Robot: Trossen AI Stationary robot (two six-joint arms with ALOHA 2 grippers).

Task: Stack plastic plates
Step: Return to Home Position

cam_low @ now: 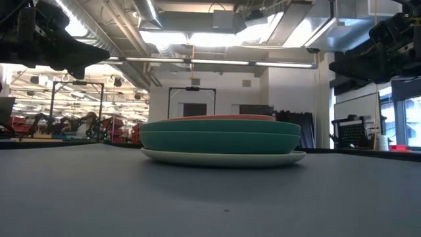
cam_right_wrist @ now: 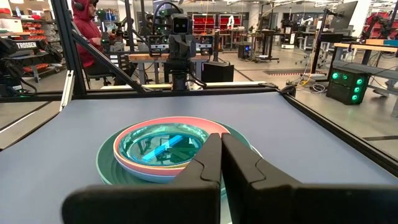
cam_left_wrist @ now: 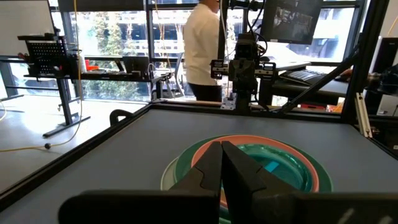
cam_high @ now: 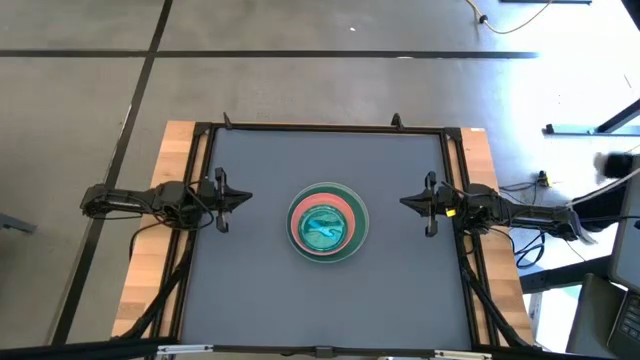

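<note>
On the grey table [cam_high: 260,295] the plates [cam_high: 328,222] lie in one stack at the middle, with the small clear ones on top. Beyond the table edge stands a person [cam_left_wrist: 202,50] in a white shirt. The left gripper [cam_high: 247,197] and the right gripper [cam_high: 403,203] hang at opposite sides, well apart from the stack, with fingers pressed together and holding nothing.

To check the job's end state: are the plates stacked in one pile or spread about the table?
Stacked: the plates sit in one pile, cream plate lowest, green plate above, pink plate higher; none lies apart.
</note>
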